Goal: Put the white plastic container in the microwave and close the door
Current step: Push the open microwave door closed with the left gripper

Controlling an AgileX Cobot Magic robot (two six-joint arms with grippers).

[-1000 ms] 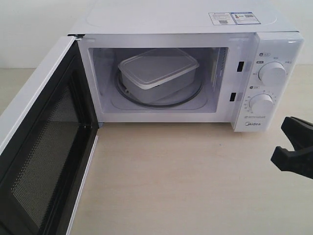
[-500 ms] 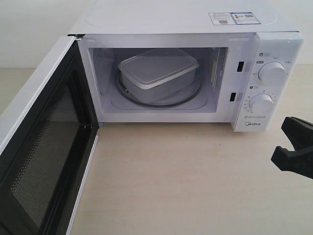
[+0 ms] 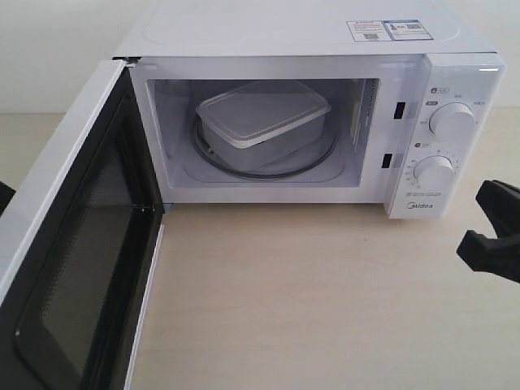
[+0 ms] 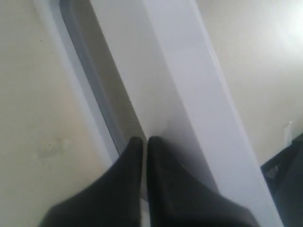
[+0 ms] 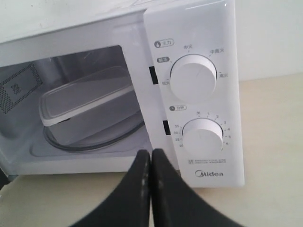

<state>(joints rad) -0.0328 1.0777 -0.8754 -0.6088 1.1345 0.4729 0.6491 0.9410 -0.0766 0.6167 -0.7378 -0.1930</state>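
- Sitting inside the microwave (image 3: 309,32): the white plastic container (image 3: 262,114) (lid on).
- Standing wide open: the door (image 3: 77,236).
- My left jaws and right jaws: both closed, empty.

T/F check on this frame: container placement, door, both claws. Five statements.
1. The container sits inside the microwave. True.
2. The door is closed. False: it stands wide open.
3. The right claw grips the container. False: it is shut on nothing, out in front of the microwave.
4. The left claw is shut, its tips at the door's outer side. True.
5. The container's lid is off. False: the lid is on.
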